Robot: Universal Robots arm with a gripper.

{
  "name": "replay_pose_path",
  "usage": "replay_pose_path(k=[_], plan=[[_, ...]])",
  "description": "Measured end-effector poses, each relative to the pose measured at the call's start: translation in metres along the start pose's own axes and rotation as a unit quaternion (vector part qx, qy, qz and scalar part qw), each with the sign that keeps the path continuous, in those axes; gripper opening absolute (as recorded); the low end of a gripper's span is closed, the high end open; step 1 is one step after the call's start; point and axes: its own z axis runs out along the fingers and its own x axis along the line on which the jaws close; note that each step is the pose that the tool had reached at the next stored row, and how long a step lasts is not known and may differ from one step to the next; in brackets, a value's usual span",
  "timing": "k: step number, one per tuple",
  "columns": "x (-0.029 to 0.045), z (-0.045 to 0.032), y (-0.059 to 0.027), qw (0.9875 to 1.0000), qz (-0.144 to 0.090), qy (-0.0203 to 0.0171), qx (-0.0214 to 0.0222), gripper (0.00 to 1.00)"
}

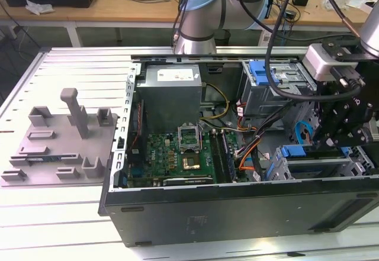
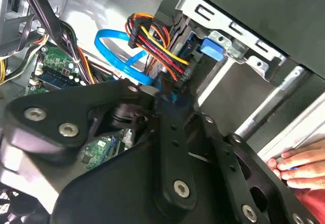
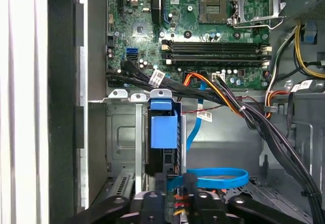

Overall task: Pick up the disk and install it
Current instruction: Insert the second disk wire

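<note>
Blue plastic marks the disk [image 3: 163, 132], which stands on edge in the metal drive cage [image 3: 121, 132] of the open computer case [image 1: 237, 213], its carrier tab uppermost in the first wrist view. The gripper [image 3: 175, 196] sits right against the disk's near end, black fingers [image 3: 150, 201] nearly shut but opening; they are not clamped on the drive, and their tips are partly hidden by the linkage. In the exterior view the gripper [image 1: 340, 125] hangs over the drive bays at the exterior view's right, above a blue carrier edge [image 1: 294, 151]. A light-blue data cable [image 3: 218, 177] loops just beside the gripper, and a bundle of red, yellow and black power wires [image 2: 155, 43] runs near it. The motherboard [image 3: 203, 36] lies beyond the cage, and the grey power supply [image 1: 172, 92] stands further off. A person's fingers [image 2: 299, 165] rest on the case edge in the second wrist view
</note>
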Motion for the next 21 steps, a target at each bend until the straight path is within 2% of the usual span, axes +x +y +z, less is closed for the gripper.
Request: replay_pose_path(k=[1,4,6,10,14,17,18,19,20,21], plan=[[0.0000,-0.0023,0.0005,1.0000,0.000,-0.0001,0.0001,0.30],[-0.0001,-0.0113,0.0029,1.0000,0.000,0.0000,0.0021,0.30],[-0.0003,-0.0198,0.0058,1.0000,0.000,0.0000,0.0055,0.30],[-0.0007,-0.0319,0.0108,0.9999,0.000,0.0000,0.0103,0.30],[-0.0013,-0.0400,0.0177,0.9999,0.000,0.0000,0.0162,0.30],[-0.0024,-0.0431,0.0234,0.9998,0.000,0.0000,0.0174,0.30],[-0.0028,-0.0434,0.0258,0.9998,0.000,0.0000,0.0175,0.28],[-0.0038,-0.0436,0.0298,0.9998,0.000,0.0001,0.0175,0.22],[-0.0044,-0.0436,0.0323,0.9998,0.000,0.0003,0.0175,0.22],[-0.0048,-0.0436,0.0348,0.9998,0.000,0.0004,0.0175,0.15]])
